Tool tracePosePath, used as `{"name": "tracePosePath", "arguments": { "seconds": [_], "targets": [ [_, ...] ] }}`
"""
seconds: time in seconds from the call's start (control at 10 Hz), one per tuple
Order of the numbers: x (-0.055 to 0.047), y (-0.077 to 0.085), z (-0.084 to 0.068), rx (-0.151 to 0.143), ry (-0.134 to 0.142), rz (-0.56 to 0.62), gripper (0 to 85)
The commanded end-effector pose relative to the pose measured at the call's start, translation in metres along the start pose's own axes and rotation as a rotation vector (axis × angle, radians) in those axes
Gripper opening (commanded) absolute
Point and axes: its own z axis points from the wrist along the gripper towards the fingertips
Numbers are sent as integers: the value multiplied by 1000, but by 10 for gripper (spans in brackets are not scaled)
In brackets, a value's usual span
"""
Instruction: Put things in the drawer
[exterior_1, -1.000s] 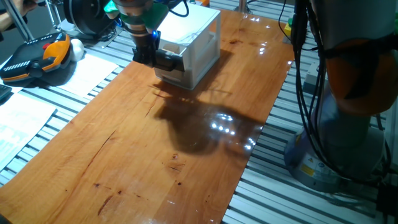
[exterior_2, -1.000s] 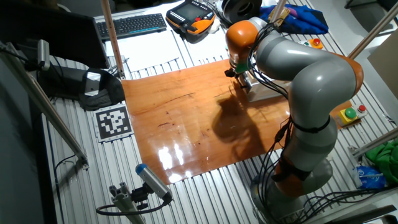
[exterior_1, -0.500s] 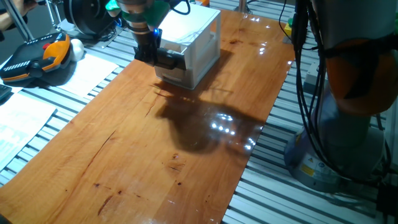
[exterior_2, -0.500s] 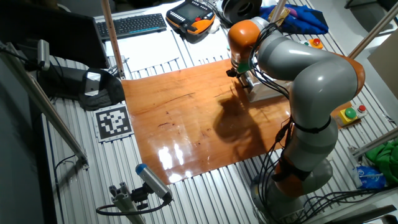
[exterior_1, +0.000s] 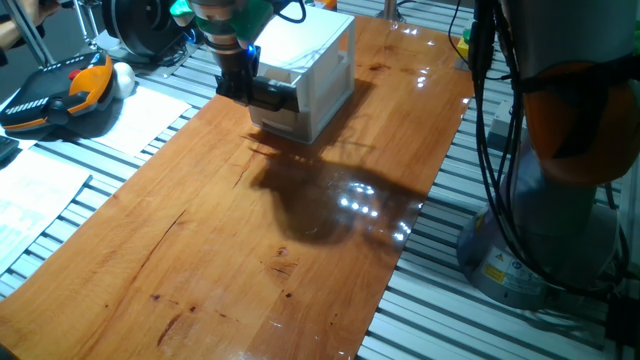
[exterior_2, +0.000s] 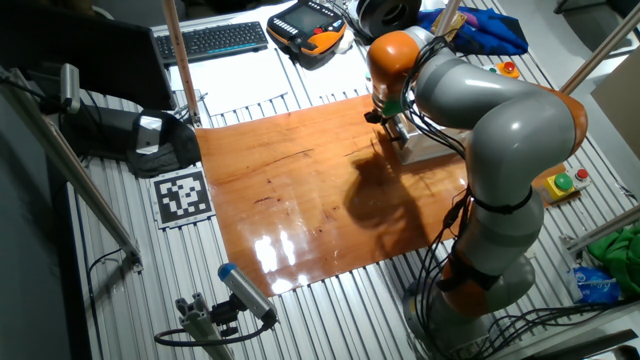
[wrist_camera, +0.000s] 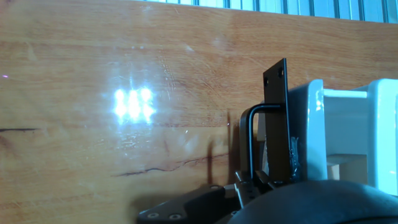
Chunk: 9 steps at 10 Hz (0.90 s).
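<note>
Up close, the hand view looks past a dark rounded part of the gripper (wrist_camera: 273, 186) at the bottom edge, where the black handle bar (wrist_camera: 277, 118) of the drawer (wrist_camera: 311, 130) stands against the white drawer front. Behind that front, a pale beige wooden cube (wrist_camera: 339, 169) shows inside the drawer, low in the opening between white walls. The fingers are closed on the handle.

On the one fixed view, the gripper (exterior_1: 238, 82) hangs at the front of the white cabinet (exterior_1: 310, 75), against the dark handle (exterior_1: 270, 96), with teal parts of the arm above it. The cabinet sits at the far end of the glossy wooden table (exterior_1: 250, 240), which carries the arm's dark shadow and bright light reflections.

From the other fixed view, the grey and orange arm (exterior_2: 480, 110) bends over the table's far edge, hiding most of the cabinet. Beyond the table lie a keyboard (exterior_2: 215, 40) and an orange and black pendant (exterior_2: 305, 25).
</note>
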Motion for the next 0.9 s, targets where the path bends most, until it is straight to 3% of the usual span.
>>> {"name": "tracePosePath", "arguments": {
  "seconds": [0.0,0.8],
  "targets": [
    [0,0,0,2,0,7,0],
    [1,-5,-2,-7,1,-1,0]
  ]
}}
